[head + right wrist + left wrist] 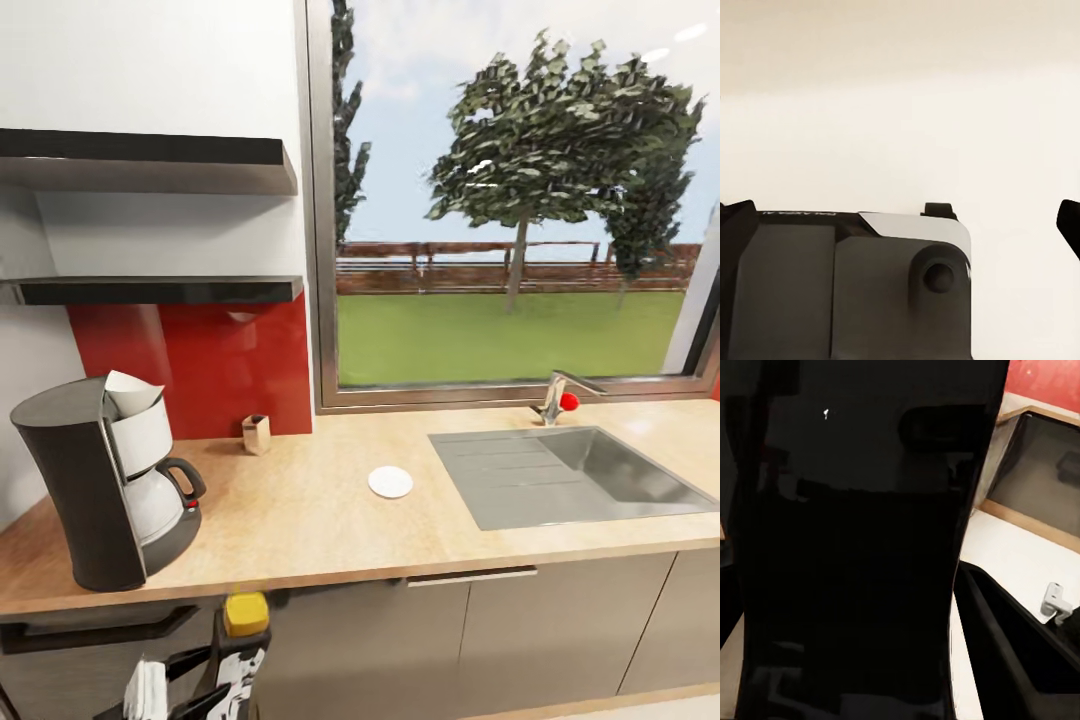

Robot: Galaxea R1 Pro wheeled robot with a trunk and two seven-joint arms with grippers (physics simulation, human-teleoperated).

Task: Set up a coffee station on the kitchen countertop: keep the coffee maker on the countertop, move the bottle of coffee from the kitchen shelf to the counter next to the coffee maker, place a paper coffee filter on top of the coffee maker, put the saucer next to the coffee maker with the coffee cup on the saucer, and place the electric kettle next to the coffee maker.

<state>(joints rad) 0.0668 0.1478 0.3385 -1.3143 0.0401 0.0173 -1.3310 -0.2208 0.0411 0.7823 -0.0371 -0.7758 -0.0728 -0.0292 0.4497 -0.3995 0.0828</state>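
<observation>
The black coffee maker (95, 490) stands at the left end of the wooden countertop (300, 530), with a white paper filter (130, 392) poking out of its top. A white saucer (390, 482) lies bare near the middle of the counter, left of the sink. Below the counter's front edge, a dark bottle of coffee (243, 645) with a yellow cap is upright in my left gripper (215, 685), which is shut on it. Up close in the left wrist view the bottle (855, 547) is a dark mass. My right gripper (900, 217) hangs open over pale floor.
A steel sink (560, 475) with a tap (555, 398) takes up the counter's right half under a big window. Two dark wall shelves (150, 290) hang above the coffee maker. A small tan box (256, 434) stands by the red backsplash. Cabinet fronts (470, 640) run below.
</observation>
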